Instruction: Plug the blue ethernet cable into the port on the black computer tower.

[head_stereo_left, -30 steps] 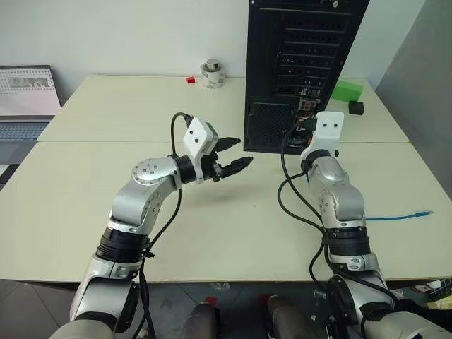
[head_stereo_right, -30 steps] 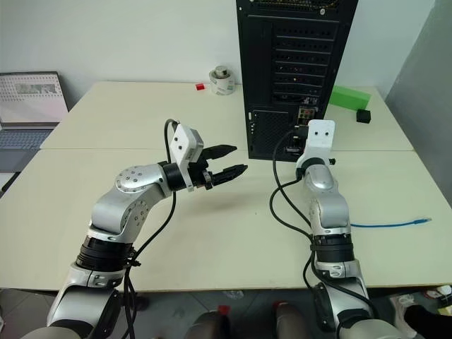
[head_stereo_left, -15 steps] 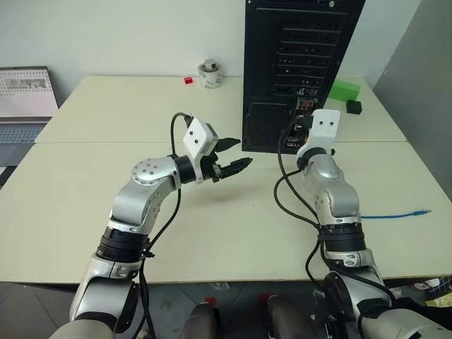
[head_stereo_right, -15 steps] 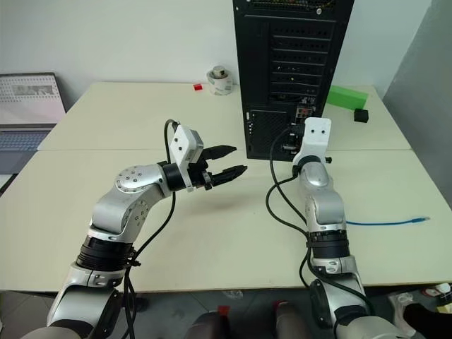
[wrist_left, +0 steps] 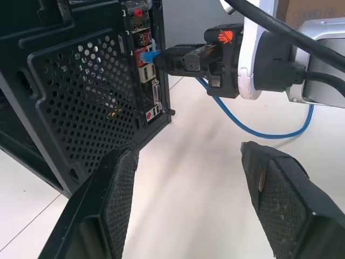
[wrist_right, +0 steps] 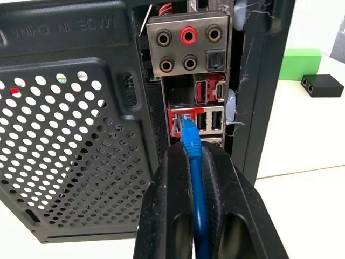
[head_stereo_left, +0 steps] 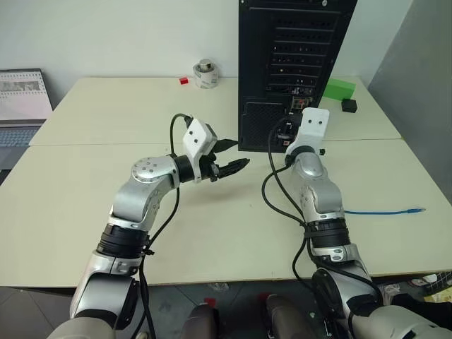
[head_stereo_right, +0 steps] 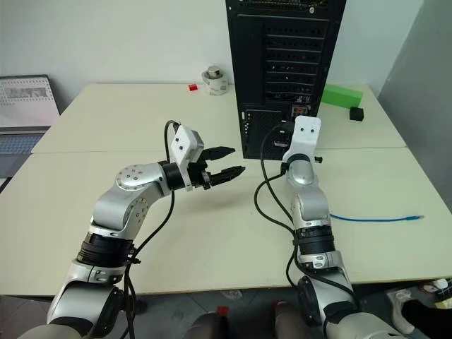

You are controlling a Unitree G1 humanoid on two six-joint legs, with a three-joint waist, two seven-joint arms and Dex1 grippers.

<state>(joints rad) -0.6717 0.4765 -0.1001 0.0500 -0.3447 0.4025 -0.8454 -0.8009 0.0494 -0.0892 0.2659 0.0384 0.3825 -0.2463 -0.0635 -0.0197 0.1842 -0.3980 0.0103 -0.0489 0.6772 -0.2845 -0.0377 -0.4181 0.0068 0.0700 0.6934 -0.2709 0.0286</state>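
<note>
The black computer tower (head_stereo_left: 293,63) stands upright at the back of the table, rear face toward me. My right gripper (wrist_right: 190,154) is shut on the blue ethernet cable (wrist_right: 190,141) just behind its plug. The plug tip sits at the mouth of the port (wrist_right: 180,123) in the red-framed connector block; I cannot tell whether it is seated. The left wrist view shows the same from the side, with the right gripper (wrist_left: 167,58) level against the connector strip. The cable's loose end trails over the table to the right (head_stereo_left: 381,210). My left gripper (head_stereo_left: 242,152) hovers open and holds nothing, left of the tower.
A laptop (head_stereo_left: 21,99) sits at the far left edge. A tape roll (head_stereo_left: 205,73) and a small red block (head_stereo_left: 182,80) lie at the back. A green block (head_stereo_left: 339,90) and a small black box (head_stereo_left: 349,105) lie right of the tower. Black robot cables (head_stereo_left: 272,198) loop beside my right arm.
The camera has turned a little. My right gripper has edged left and closer to the tower's rear face with the cable in it. The left gripper has stayed put and open.
</note>
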